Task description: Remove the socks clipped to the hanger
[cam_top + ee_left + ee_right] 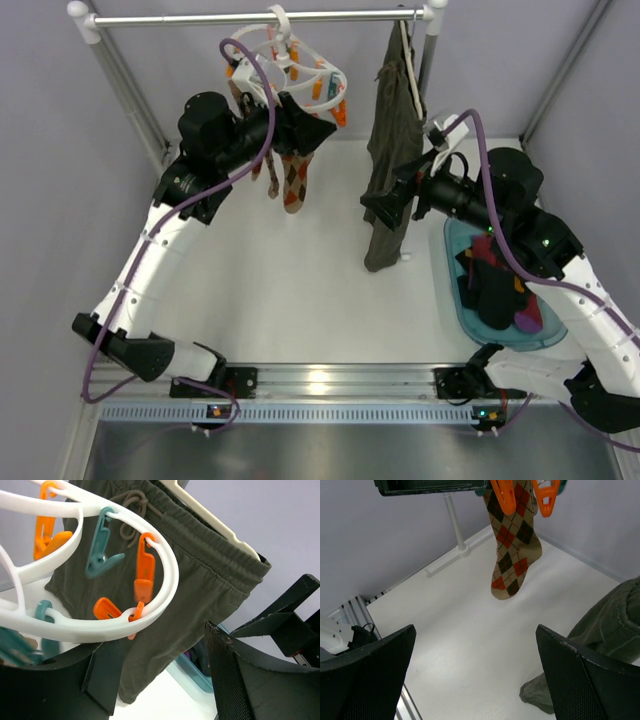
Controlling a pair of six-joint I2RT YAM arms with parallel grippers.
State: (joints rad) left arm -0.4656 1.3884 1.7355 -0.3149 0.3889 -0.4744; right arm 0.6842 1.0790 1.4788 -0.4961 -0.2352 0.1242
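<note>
argyle socks [512, 545] hang clipped on the hanger [75, 629]. the left gripper [160, 665] hovers beside them, jaws apart and empty. next it likely needs to pinch a sock and tug down. the right gripper [475, 675] is wide open, empty.

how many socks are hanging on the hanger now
At least 3. One checked sock hangs under the hanger; the others are right beside it. The left arm may hide more.

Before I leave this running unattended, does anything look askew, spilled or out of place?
No: the olive garment hangs straight. The argyle socks hang clipped to the hanger; nothing looks spilled or damaged.
</note>
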